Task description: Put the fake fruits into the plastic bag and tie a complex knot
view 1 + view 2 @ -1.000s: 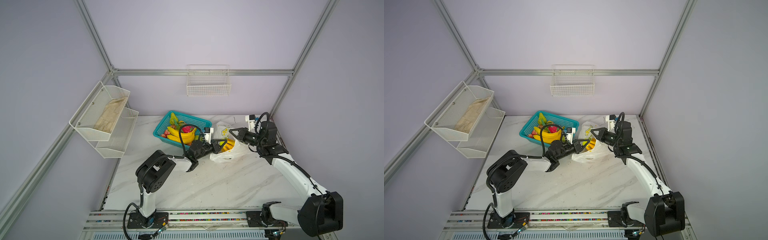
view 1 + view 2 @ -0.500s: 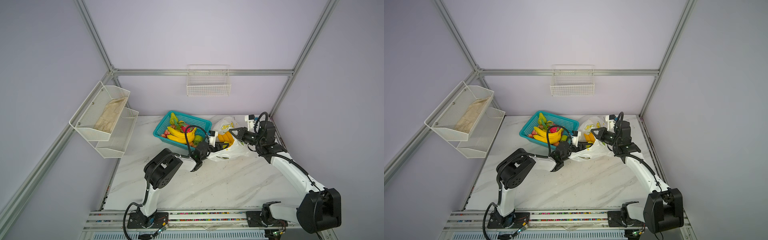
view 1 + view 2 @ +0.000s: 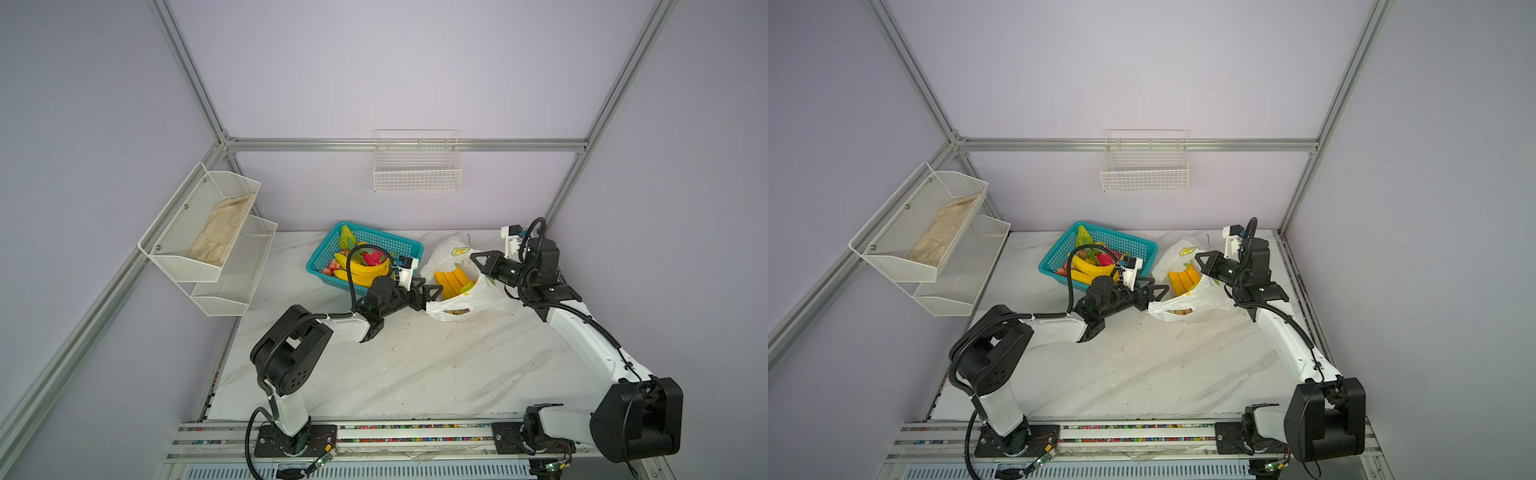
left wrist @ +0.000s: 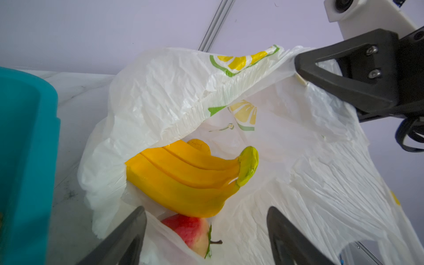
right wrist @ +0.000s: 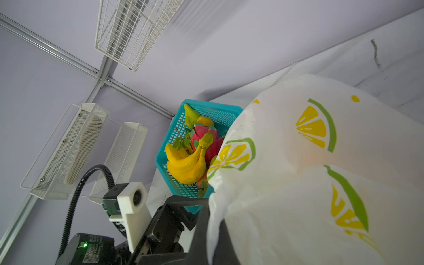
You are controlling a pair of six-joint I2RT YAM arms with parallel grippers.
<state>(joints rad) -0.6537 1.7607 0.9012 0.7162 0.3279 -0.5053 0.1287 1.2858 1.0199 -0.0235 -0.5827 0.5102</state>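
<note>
Pinching the upper rim of the bag (image 4: 172, 91) in the right gripper (image 4: 298, 63), jaws closed flat on the thin film, that edge raised off the table (image 3: 415, 365). Holding the left gripper (image 3: 430, 297) low at the bag's mouth, facing the right gripper, jaws spread wide with nothing clamped between them; loose film and fruit just ahead of the fingers (image 4: 127, 234). Inside the bag, straight ahead of the left gripper and below the right gripper: bananas (image 4: 183, 179), green stem end on the right gripper's side, lying on the lower sheet. Nearer the left fingertips, tucked against the underside of the bananas: a red fruit (image 4: 190, 229) with a pale patch and a thin stem, partly veiled by film. Between the two grippers, in both top views: the bag slumped on the table, mouth toward the left gripper, lemon prints on the raised side. Just beside the left gripper's wrist, on the side away from the arm bases: a teal basket (image 3: 386, 236), close to the bag; touching or not, impossible to tell. In the basket, behind and to the side of the left gripper: a second bunch (image 3: 363, 272), a dragon fruit (image 3: 371, 258), a pear (image 3: 346, 239) and strawberries (image 3: 333, 265).
</note>
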